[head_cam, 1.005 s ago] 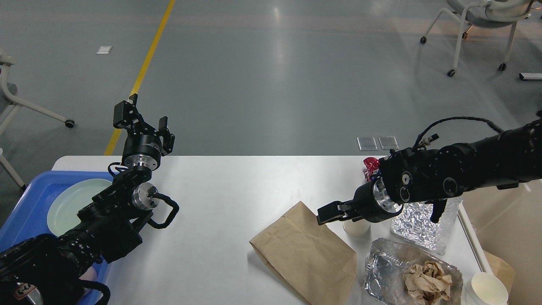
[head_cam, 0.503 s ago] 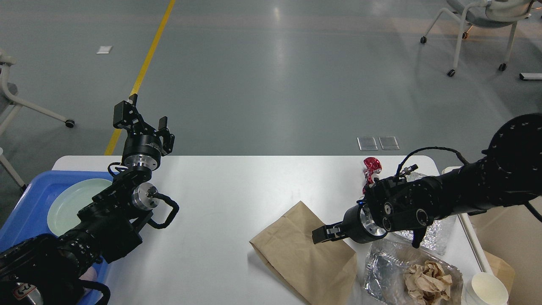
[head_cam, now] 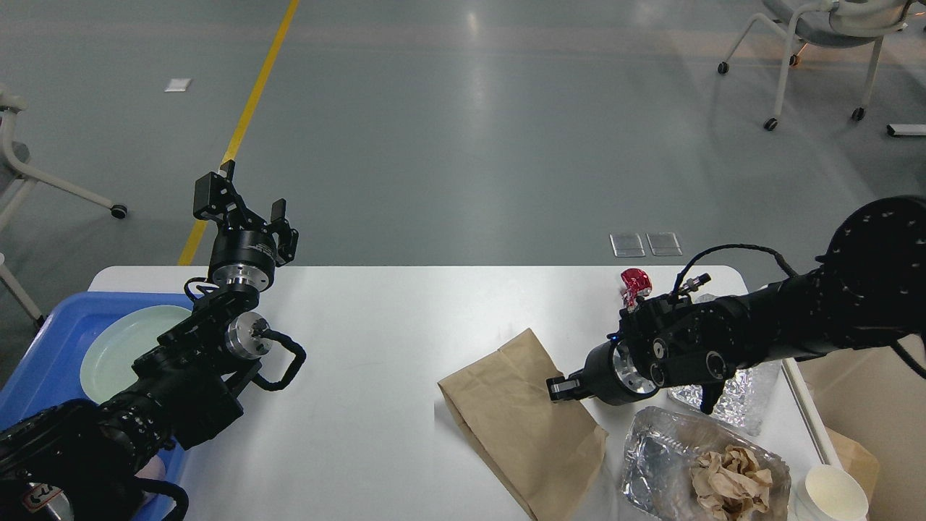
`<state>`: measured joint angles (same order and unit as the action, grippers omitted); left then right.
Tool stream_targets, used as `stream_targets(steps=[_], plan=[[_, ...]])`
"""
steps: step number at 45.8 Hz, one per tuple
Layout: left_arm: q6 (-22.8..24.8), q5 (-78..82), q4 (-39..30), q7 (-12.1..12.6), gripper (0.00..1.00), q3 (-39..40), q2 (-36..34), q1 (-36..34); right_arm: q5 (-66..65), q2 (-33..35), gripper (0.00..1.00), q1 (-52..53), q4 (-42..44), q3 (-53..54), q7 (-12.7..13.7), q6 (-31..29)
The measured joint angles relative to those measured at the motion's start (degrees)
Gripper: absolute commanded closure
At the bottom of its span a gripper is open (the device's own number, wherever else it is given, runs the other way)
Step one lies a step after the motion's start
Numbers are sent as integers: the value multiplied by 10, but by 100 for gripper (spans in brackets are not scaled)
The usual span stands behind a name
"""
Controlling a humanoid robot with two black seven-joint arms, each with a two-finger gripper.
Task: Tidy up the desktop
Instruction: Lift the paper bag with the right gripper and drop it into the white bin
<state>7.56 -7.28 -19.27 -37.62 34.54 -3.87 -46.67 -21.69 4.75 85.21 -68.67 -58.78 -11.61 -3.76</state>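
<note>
Desktop [head_cam: 362,405]: white rectangular tabletop with rounded corners, filling the lower half of the head view, partly cluttered.

Far left: blue tray [head_cam: 43,340], overhanging the left end of the desktop, holding a pale green plate [head_cam: 119,347].

Left: left gripper [head_cam: 249,206], raised above the far left corner of the desktop, fingers spread apart, holding nothing.

Centre: bare white surface.

Centre right: brown paper bag [head_cam: 517,412], starting to lift in the right gripper, angled toward the near edge.

Right of it: right gripper [head_cam: 558,388], low over the bag's right edge, holding the paper. Its fingers are pinched on the paper.

Behind the right arm: red foil wrapper [head_cam: 635,282], near the far edge.

Right, under the arm: crumpled foil sheet [head_cam: 731,401].

Near right corner: foil container [head_cam: 651,456] with crumpled brown paper [head_cam: 731,481] inside; white paper cup [head_cam: 835,496] at the corner.

Condition: tidying judged incomplete; several items remain loose.

Hazards: a flat, thin bag offers little edge to grip, so the fingers may slide over the paper or scrape the desktop. A pull on one corner may tear it or drag it into the foil container beside it. The right forearm hangs close over the foil sheet and could sweep it off the right edge.
</note>
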Motion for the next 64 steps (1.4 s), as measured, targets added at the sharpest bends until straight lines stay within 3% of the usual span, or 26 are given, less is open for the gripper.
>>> stream_targets(steps=[6, 12, 18, 26, 36, 45, 51, 64], plan=[[0, 0, 0, 0, 0, 0, 0, 0, 1, 37, 100, 68, -47, 3, -4, -19], [0, 0, 0, 0, 0, 0, 0, 0, 2, 95, 100, 191, -120, 13, -8, -77], [0, 0, 0, 0, 0, 0, 0, 0, 10, 166, 100, 360, -181, 46, -26, -191], [0, 0, 0, 0, 0, 0, 0, 0, 69, 258, 100, 539, -188, 136, -39, -383], [0, 0, 0, 0, 0, 0, 0, 0, 107, 319, 100, 681, -180, 213, -37, -492], [0, 0, 0, 0, 0, 0, 0, 0, 109, 321, 100, 722, -169, 212, -30, -507], [0, 0, 0, 0, 0, 0, 0, 0, 59, 310, 100, 703, -142, 156, -25, -493], [0, 0, 0, 0, 0, 0, 0, 0, -99, 291, 100, 473, 31, 20, -25, -399]])
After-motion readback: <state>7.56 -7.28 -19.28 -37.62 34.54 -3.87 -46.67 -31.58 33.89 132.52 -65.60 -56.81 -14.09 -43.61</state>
